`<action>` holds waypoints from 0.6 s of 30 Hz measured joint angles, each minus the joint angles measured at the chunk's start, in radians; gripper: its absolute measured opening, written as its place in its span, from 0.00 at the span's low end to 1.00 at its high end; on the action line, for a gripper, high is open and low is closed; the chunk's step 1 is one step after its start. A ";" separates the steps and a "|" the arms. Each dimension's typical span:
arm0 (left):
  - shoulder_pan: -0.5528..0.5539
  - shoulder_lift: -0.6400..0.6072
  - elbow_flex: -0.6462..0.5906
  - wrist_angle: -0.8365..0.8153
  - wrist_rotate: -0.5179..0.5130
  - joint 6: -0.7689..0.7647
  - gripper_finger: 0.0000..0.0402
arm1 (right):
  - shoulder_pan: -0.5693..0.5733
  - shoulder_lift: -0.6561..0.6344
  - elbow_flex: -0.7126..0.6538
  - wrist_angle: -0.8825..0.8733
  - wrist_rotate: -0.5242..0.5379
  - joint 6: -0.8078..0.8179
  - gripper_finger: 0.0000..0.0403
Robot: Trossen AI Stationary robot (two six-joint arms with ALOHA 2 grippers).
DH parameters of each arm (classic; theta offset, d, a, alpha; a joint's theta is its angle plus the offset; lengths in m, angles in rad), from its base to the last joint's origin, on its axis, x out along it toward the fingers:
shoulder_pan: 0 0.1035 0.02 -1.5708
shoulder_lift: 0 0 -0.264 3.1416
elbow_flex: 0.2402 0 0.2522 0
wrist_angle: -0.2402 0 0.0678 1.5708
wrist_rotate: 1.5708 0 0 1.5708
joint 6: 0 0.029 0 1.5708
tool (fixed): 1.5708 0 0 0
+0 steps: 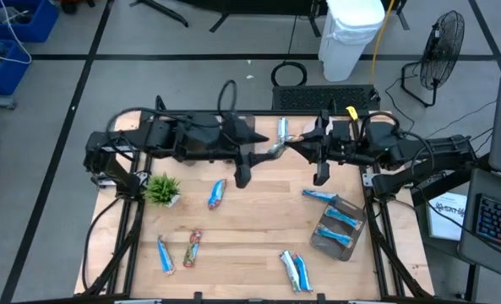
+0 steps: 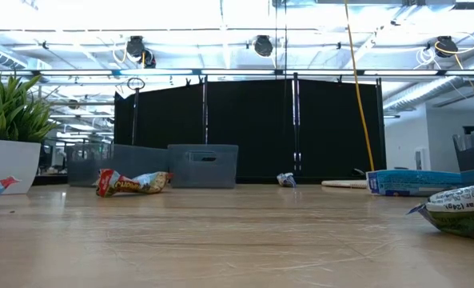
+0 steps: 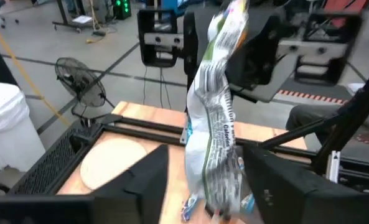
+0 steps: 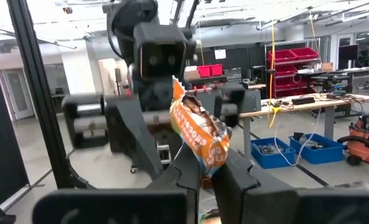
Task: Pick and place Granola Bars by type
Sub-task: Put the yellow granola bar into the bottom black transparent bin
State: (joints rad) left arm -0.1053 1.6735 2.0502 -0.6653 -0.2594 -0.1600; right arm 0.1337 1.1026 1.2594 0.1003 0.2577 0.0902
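While both arms meet above the surface (image 1: 250, 241), one bar (image 1: 277, 150) is gripped by the right gripper (image 4: 210, 169); its orange side is shown only by the right wrist view.

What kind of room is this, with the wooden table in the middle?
Probably a robotics lab or workshop. One of two dark robot arms holds a wrapped bar above the wooden table. Around it are a floor fan, blue parts bins and workbenches under open ceiling pipes.
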 joint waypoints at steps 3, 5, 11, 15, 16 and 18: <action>0.002 -0.037 0.001 -0.040 0.023 0.000 0.67 | 0.004 -0.024 0.000 -0.065 0.000 0.018 0.03; 0.009 -0.067 0.002 -0.062 0.024 0.001 0.74 | 0.011 -0.042 0.000 -0.112 0.001 0.051 0.03; 0.029 -0.148 0.002 -0.225 0.019 -0.033 0.88 | 0.045 -0.085 0.000 -0.269 0.001 0.153 0.02; 0.033 -0.189 0.002 -0.338 0.001 -0.063 0.91 | 0.059 -0.093 0.016 -0.432 0.001 0.222 0.02; 0.033 -0.197 0.002 -0.353 -0.001 -0.073 0.91 | 0.059 -0.092 0.026 -0.481 0.001 0.240 0.02; 0.033 -0.219 0.002 -0.397 -0.003 -0.086 0.91 | 0.059 -0.085 0.044 -0.559 0.001 0.282 0.02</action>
State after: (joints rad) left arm -0.0723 1.4550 2.0518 -1.0625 -0.2626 -0.2459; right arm 0.1928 1.0173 1.3035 -0.4582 0.2588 0.3724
